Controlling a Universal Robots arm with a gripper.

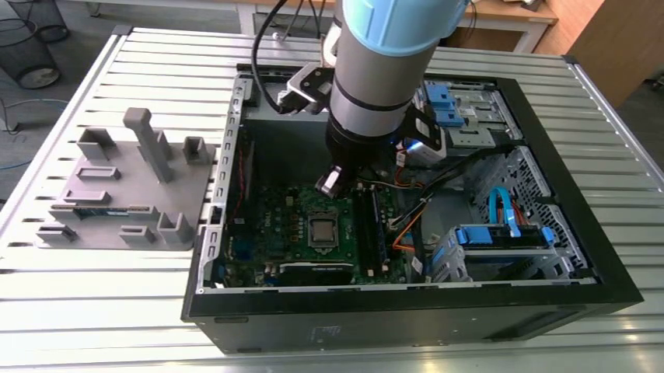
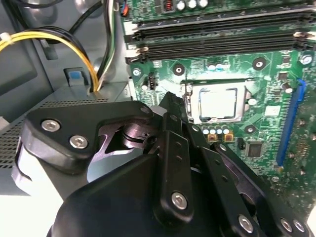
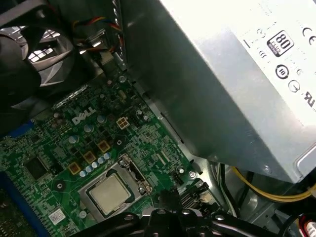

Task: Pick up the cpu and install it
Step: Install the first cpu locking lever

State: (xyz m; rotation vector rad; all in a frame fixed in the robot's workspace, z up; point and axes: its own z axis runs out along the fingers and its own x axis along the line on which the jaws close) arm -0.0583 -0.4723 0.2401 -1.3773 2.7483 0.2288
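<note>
1. Silver and shiny, the cpu [image 2: 218, 104] lies flat inside the socket frame [image 2: 189, 106] on the green motherboard [image 1: 275, 214]; it shows in both wrist views [image 3: 109, 192] and also in the exterior view [image 1: 323, 228].
2. The motherboard sits at the bottom of an open black computer case [image 1: 415, 301], which stands on a slatted metal tabletop [image 1: 124, 311].
3. The arm reaches down into the case, and its end effector [image 1: 334, 183] hangs above the motherboard, near the socket but apart from the cpu.
4. In the second wrist view the black end effector [image 2: 170, 106] points toward the edge of the socket frame. It is shut; the cpu is not in its hold.
5. Long black memory slots [image 2: 217, 42] run just beside the socket, and a blue slot [image 2: 289, 123] lies on the other side of it.
6. A grey metal power supply [image 3: 222, 84] stands close over the board in the first wrist view, and yellow cables [image 2: 59, 37] pass beside it.
7. On the exterior view's left, a grey tray [image 1: 104, 183] with upright pegs rests on the tabletop, well apart from the end effector.
</note>
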